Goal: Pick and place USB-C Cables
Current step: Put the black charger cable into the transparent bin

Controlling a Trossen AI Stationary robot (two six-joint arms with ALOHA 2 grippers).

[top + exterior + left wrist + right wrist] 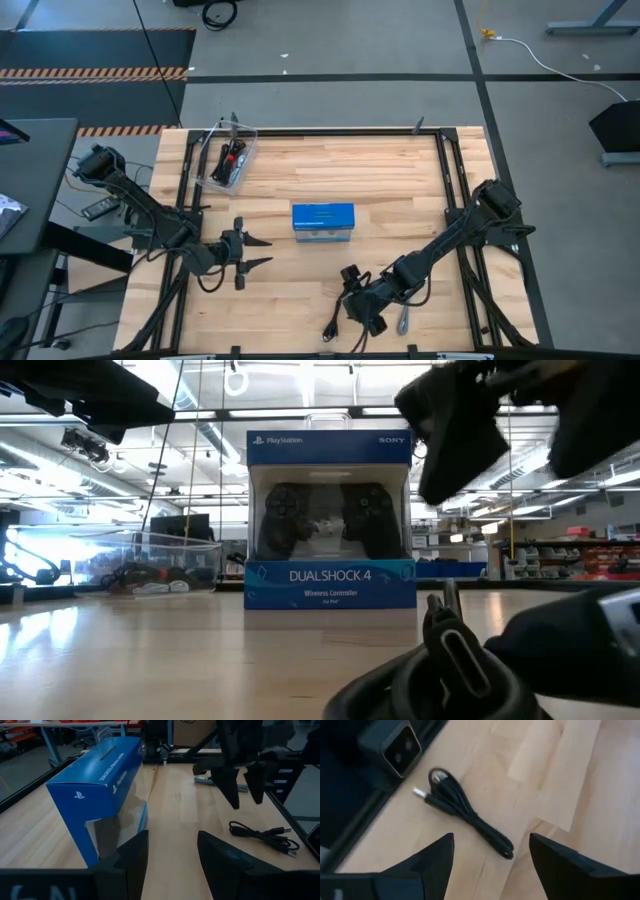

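near desk's front edge: right tool (490, 855) wide open, empty, poised over coiled black usb-c cable (465, 817) for pickup. left tool (262, 252) open, empty, waiting beside blue box (323, 221).

- A blue box (330, 585) stands upright mid-table, printed "DUALSHOCK 4", with a dark controller (328, 520) behind its window.
- A clear tub (150, 565) sits on the table to the box's left, farther back, holding dark items.
- A black cable (455, 660) lies close to the camera.
- 2 dark arm parts hang above it, blurred.
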